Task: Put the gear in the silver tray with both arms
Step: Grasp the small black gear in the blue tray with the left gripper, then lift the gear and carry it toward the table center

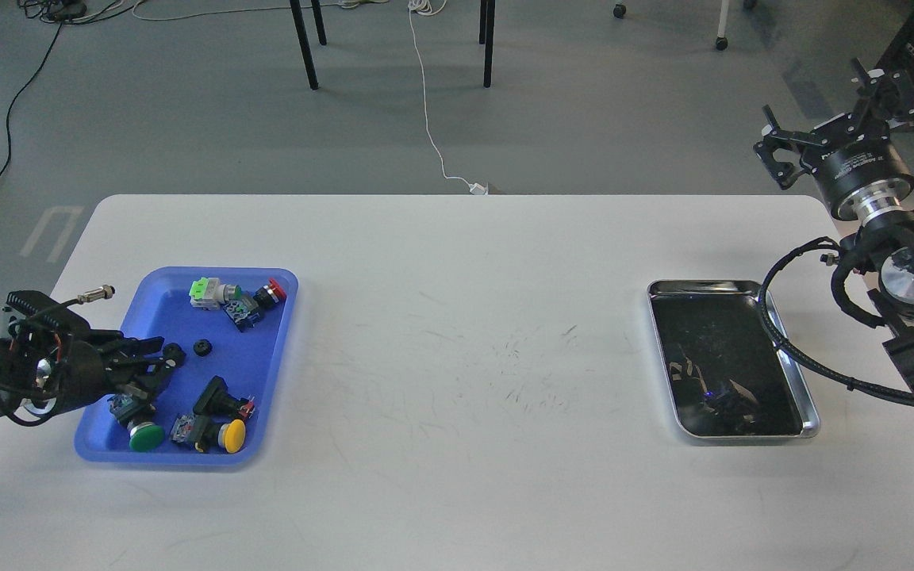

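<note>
My left hand (pixel 157 366), fingers parted, is reaching into the blue tray (pixel 282 333) toward a small, black, rigid, light gear (pixel 203 347); I judge gripping its rim works best. Right hand (pixel 774 155): open and empty.

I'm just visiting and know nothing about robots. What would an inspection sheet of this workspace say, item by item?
Surface: white table, faint scuff marks near the middle.
Job's things: silver tray at right, holds nothing; a small black gear lies in the blue tray at left.
Clutter: push buttons in the blue tray, green-capped, yellow-capped, red-capped.
Claws: left claw reaches over the blue tray with a small black part at its tips; grip unclear. Right claw is raised beyond the table's right corner, open and empty.
Cables: black cable from the right arm loops over the silver tray's right rim.
Surroundings: grey floor, white cord, black table legs.
</note>
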`<state>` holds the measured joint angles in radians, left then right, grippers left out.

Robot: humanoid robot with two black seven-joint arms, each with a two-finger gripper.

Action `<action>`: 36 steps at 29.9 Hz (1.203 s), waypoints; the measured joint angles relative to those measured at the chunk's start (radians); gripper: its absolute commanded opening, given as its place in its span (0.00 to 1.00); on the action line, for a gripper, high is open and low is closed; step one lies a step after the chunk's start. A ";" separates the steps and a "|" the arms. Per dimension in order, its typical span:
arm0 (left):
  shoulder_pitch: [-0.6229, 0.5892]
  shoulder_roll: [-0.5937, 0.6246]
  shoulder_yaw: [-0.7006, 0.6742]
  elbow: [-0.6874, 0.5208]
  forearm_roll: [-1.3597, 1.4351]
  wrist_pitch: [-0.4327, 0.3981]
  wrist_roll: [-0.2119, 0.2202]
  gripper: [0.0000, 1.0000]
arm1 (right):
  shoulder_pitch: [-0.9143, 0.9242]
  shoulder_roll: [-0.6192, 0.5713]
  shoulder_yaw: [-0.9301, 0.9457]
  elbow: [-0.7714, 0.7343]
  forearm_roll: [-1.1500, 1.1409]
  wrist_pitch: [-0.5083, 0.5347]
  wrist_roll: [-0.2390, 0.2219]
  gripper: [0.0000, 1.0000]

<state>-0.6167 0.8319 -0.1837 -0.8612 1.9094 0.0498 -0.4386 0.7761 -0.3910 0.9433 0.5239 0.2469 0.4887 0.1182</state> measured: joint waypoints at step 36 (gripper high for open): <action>-0.296 0.121 -0.003 -0.185 -0.189 -0.119 -0.050 0.17 | -0.006 -0.106 0.001 0.116 0.000 0.000 0.000 1.00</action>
<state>-0.9129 0.9526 -0.1868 -1.0464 1.7199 -0.0690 -0.4891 0.7699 -0.4973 0.9441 0.6396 0.2470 0.4887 0.1179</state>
